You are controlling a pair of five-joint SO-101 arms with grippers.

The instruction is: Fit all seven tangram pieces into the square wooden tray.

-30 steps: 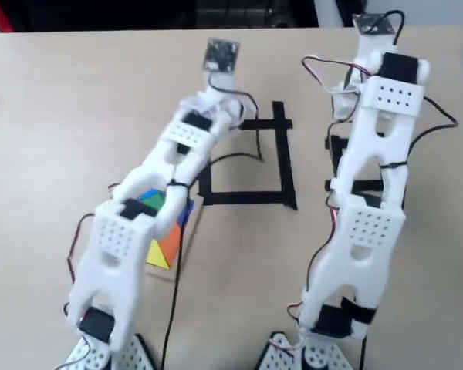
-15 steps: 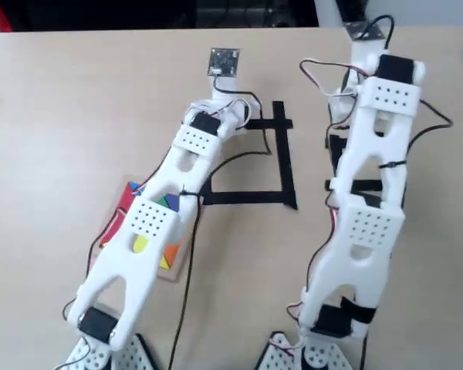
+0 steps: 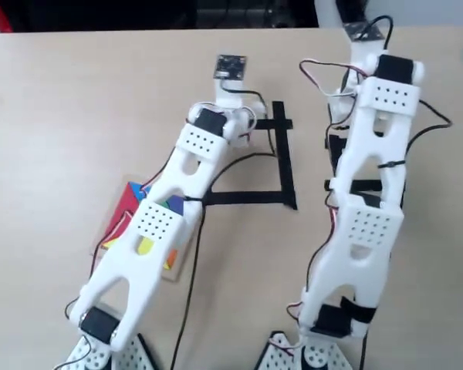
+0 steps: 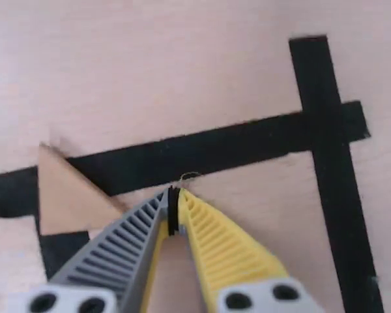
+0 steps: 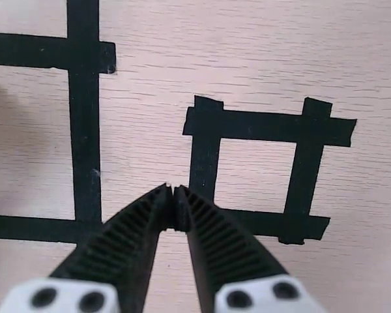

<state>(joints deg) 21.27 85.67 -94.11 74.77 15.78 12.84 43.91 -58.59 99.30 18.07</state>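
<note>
- In the high view, bright, even light falls from above on the table [image 3: 62, 92]; no hard-edged shadow lies on it
- The left arm [image 3: 177, 185] and the right arm [image 3: 370, 177] throw only faint, soft shadows close beneath them; their white top faces are very bright, nearly washed out
- Beyond the table's far edge the room is a dark band
- The black tape [image 3: 282, 154] is matt; no glare on it or on the wood
- In the left wrist view the tabletop is evenly lit; the ribs of the left gripper [image 4: 174, 195] show light shading
- In the right wrist view a soft shadow dims the wood beside the long tape line; the right gripper [image 5: 173, 192] is dark, with pale highlights along its ribs
</note>
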